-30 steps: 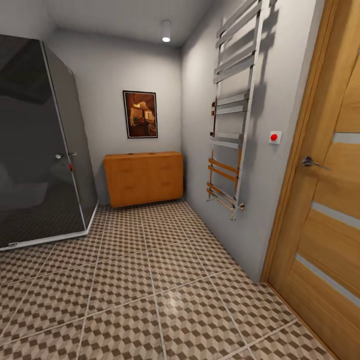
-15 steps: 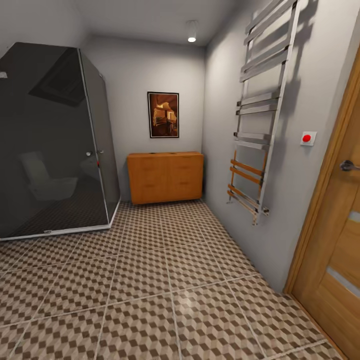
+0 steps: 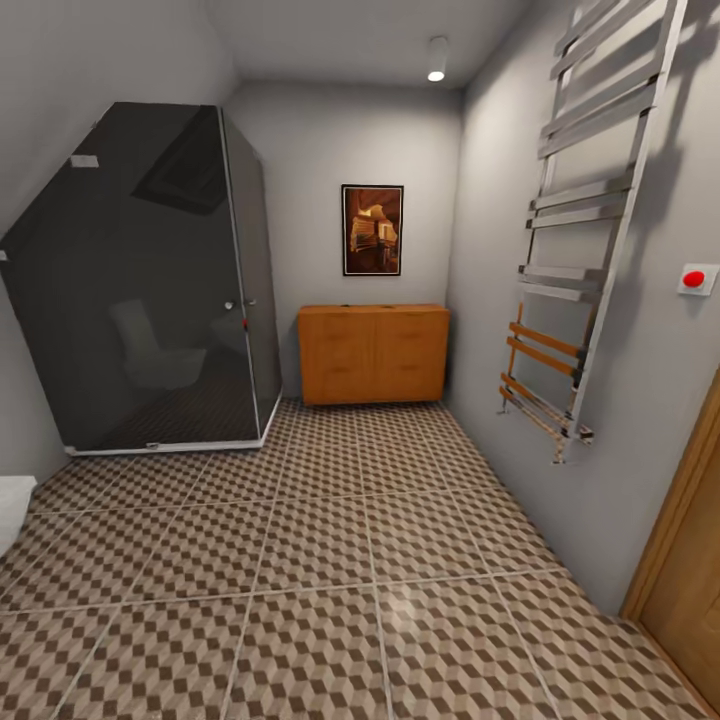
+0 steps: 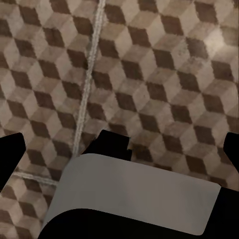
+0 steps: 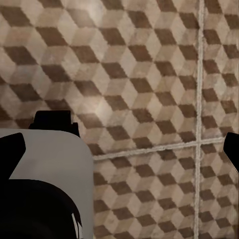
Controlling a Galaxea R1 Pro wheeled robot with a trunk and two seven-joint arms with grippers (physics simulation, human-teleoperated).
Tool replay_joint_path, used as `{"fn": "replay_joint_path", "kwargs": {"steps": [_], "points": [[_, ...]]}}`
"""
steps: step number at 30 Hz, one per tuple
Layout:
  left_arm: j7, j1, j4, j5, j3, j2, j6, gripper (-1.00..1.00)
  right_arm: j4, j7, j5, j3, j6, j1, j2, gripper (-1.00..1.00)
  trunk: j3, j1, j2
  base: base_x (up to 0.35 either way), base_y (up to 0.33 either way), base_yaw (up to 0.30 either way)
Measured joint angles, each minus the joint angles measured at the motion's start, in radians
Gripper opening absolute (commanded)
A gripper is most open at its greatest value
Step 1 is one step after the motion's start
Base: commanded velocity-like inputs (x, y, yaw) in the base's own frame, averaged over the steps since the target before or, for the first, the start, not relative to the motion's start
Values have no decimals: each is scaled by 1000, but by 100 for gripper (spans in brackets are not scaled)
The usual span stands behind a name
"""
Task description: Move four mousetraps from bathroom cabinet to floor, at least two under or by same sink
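Note:
The cabinet (image 3: 373, 352), an orange-brown chest, stands against the far wall below a framed picture. The bathroom floor (image 3: 330, 560), patterned with brown and beige cubes, stretches from me to it. The mousetraps are small, dark, flat shapes on top of the cabinet, and the bathroom sink is out of view. In the left wrist view my left gripper (image 4: 119, 149) hangs open over the tiles, its dark fingertips (image 4: 11, 152) far apart at the frame's edges. My right gripper (image 5: 121, 149) is likewise open above the floor, with nothing between its fingertips (image 5: 10, 152).
A dark glass shower cabin (image 3: 150, 290) fills the far left corner. A chrome towel rail (image 3: 580, 250) hangs on the right wall, with a wooden door (image 3: 685, 590) nearer to me. A white fixture's edge (image 3: 12, 505) shows at the left.
The camera has turned left: the cabinet and shower now sit further right in the picture, and the door has slid almost out at the right edge.

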Motion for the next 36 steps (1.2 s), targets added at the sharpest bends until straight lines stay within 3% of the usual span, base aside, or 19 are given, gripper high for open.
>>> {"fn": "replay_joint_path", "kwargs": {"steps": [13, 36], "points": [[-2, 0, 0, -4, -1, -1, 4, 100, 0, 0, 0, 0, 1, 0, 0, 100, 0, 0, 0, 40, 0, 111], [-64, 0, 0, -12, -11, -1, 21, 100, 0, -1, 1, -1, 1, 0, 1, 100, 0, -1, 0, 296, 0, 3]]}}
